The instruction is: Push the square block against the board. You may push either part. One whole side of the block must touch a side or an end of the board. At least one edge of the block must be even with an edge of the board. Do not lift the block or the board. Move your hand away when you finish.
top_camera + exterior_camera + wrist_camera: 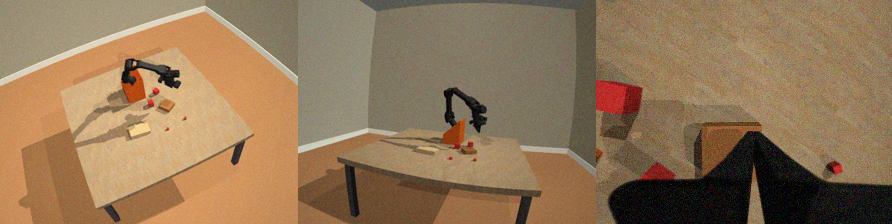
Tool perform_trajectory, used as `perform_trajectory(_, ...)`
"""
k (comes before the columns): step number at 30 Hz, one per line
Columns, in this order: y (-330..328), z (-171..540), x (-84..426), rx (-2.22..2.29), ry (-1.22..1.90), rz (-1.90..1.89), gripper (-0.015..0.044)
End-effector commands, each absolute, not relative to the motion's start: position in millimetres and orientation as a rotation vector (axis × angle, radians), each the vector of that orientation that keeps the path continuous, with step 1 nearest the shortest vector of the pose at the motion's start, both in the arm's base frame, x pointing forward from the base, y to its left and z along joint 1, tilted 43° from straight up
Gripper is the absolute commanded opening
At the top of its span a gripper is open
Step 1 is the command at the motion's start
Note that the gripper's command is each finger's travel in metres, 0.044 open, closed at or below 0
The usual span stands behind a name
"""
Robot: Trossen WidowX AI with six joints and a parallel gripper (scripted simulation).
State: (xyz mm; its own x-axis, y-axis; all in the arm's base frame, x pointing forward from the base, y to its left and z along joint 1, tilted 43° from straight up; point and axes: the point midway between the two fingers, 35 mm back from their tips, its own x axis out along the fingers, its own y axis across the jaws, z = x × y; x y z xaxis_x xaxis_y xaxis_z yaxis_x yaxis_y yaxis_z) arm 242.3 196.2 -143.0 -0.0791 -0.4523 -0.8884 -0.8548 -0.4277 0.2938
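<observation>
The square block (167, 105) (469, 150) (716, 155) is brown and lies flat on the table. The board (139, 130) (427, 150) is a pale yellow oblong, lying flat to the left of the block in the top and exterior views, with a wide gap between them. It is not seen in the wrist view. My gripper (171, 85) (479, 131) (753, 137) is shut and empty, pointing down well above the table. In the wrist view its fingers hide part of the block.
Two red cubes (156, 91) (150, 103) (470, 144) (457, 146) stand near the block, between it and the orange wedge (134, 89) (455, 134) at the arm's base. Two tiny red cubes (185, 118) (167, 129) (450, 158) (475, 159) lie on the block's other side.
</observation>
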Motion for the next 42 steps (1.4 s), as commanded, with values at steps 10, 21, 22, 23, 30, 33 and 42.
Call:
perform_trajectory(10,144.9,-235.5,255.0,-2.045,1.617,1.353,0.0)
perform_trajectory(21,107.2,-276.4,254.2,-2.046,1.619,1.35,0.0)
perform_trajectory(22,107.2,-276.4,254.2,-2.046,1.619,1.35,0.0)
perform_trajectory(23,107.2,-276.4,254.2,-2.046,1.619,1.35,0.0)
perform_trajectory(30,103.8,-273.2,257.9,-2.046,1.618,1.351,0.0)
perform_trajectory(33,101.3,-270.9,260.5,-2.046,1.618,1.351,0.0)
perform_trajectory(42,93.7,-263.9,267.9,-2.047,1.617,1.351,0.0)
